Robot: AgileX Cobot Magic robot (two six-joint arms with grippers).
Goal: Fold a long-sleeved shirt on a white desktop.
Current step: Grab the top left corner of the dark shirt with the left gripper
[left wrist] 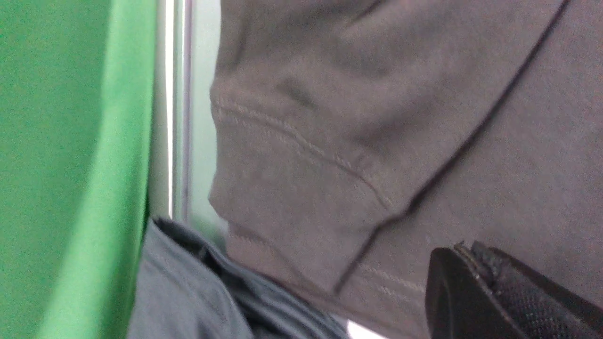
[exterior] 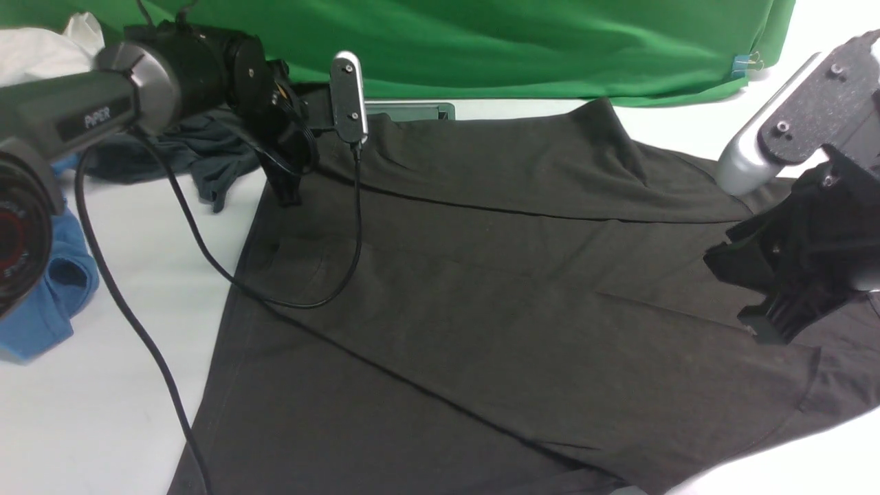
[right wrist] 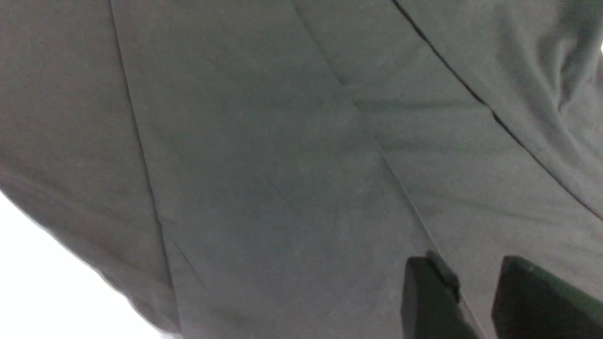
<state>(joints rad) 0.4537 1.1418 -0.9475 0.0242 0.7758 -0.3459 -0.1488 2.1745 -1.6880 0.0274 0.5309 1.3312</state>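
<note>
Front view evenly, softly lit; the white table (exterior: 89, 412) glares pale at 8 o'clock, and the dark shirt (exterior: 481, 289) shows thin fold shadows. Left wrist view is close and blurred, its green cloth (left wrist: 56, 165) at 9 o'clock smeared. Right wrist view is dim and grainy, the white table blown out at 7 o'clock.

Black PiPER-marked left arm (exterior: 69, 120), silver collar (exterior: 148, 79), black cable (exterior: 359, 206); silver-black right arm (exterior: 804, 120)
</note>
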